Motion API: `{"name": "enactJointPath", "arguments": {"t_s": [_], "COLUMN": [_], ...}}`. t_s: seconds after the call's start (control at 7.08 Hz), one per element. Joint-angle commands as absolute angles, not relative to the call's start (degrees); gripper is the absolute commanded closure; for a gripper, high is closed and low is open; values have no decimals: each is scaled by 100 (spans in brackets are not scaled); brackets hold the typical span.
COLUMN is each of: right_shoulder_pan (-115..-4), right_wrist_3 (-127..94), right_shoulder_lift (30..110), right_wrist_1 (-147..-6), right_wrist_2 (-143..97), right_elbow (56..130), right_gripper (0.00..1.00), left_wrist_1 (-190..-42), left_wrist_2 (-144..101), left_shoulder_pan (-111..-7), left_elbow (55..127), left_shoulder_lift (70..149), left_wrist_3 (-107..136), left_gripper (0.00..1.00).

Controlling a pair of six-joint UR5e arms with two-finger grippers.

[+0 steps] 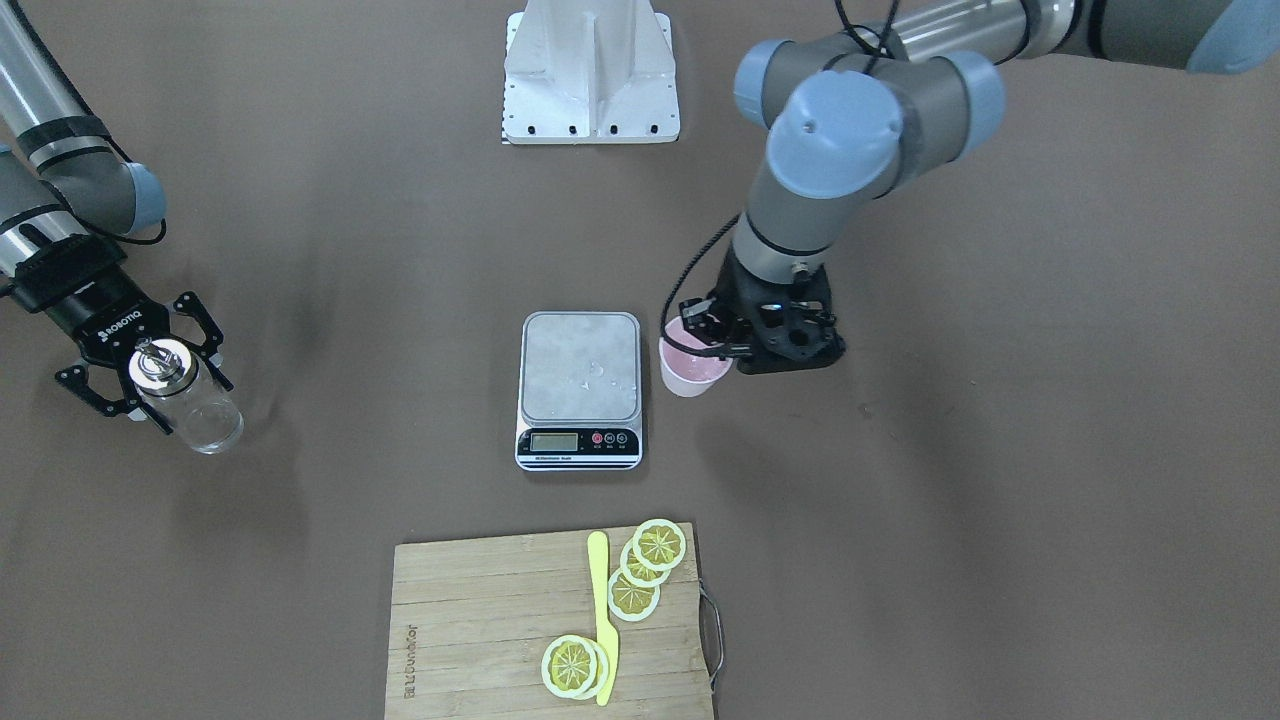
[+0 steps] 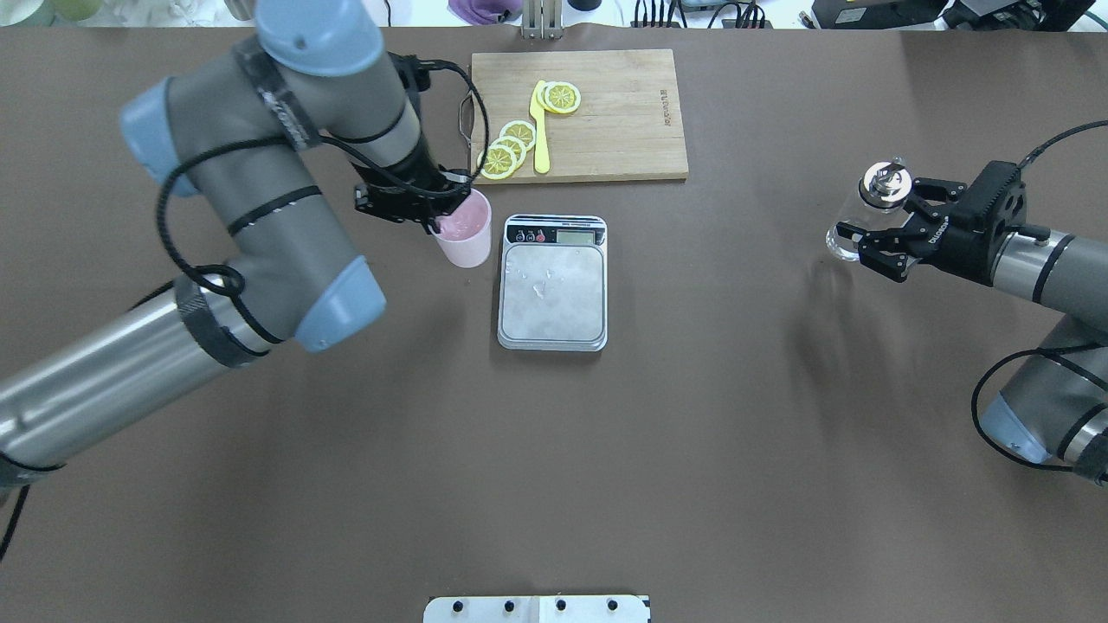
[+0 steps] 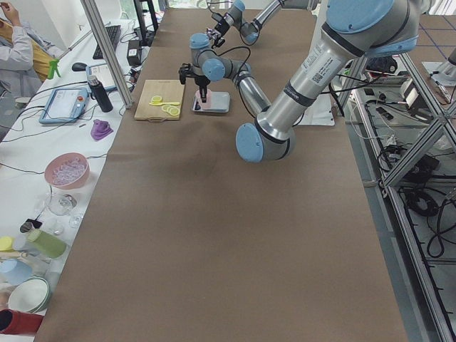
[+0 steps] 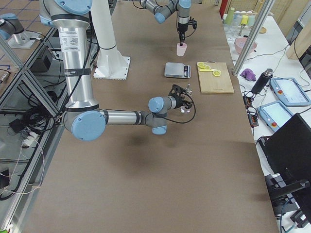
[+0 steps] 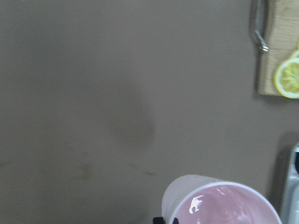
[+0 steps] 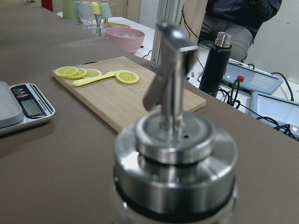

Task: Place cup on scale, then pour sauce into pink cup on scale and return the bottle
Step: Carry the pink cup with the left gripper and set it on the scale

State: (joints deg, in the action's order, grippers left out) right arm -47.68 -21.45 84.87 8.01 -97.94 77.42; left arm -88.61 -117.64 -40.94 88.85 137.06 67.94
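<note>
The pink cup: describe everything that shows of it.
The cup is a small pale pink tumbler, plastic by its look, tapered, wider at the rim, no handle. It is upright and looks empty, a white glint inside. It is beside the scale, on the robot's left of it, not on the platform. The left gripper clamps its rim from above. Its base is off the table.

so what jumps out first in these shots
The left jaws pinch the rim of the pink cup, just left of the scale in the overhead view. Far to the right, the right jaws straddle the chrome-capped bottle. Lemon slices lie on the wooden board beyond the scale.
</note>
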Motion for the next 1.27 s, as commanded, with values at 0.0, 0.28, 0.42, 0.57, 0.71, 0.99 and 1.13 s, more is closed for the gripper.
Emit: {"name": "enactJointPath", "arguments": {"t_s": [0.0,0.28,0.42,0.57,0.71,0.99,1.13], "right_shoulder_pan": [-4764,-4764,-4764,-4764,-4764,-4764,-4764], "right_wrist_3": [-2109,-2109,-2118,-2118,-2118,-2109,-2101], "right_shoulder_lift": [8578,8578,8578,8578,8569,8552,8569], "right_wrist_1": [800,800,809,809,809,782,634], "right_wrist_2": [-9791,-9791,-9791,-9791,-9791,-9791,-9791], "right_elbow": [7805,7813,7813,7813,7813,7840,8049], "right_gripper": [100,100,100,100,100,100,100], "left_wrist_1": [-9367,-9387,-9395,-9387,-9395,-9369,-9282], "left_wrist_2": [-11461,-11242,-11137,-11084,-11083,-11127,-11379], "left_shoulder_pan": [-3648,-3472,-3411,-3384,-3384,-3488,-3733], "left_elbow": [8282,8226,8192,8209,8209,8314,8671], "left_shoulder_lift": [14176,14308,14300,14291,14282,14265,14065], "left_wrist_3": [6952,6908,6908,6900,6882,6610,6514], "left_gripper": [100,100,100,91,25,1,1]}}
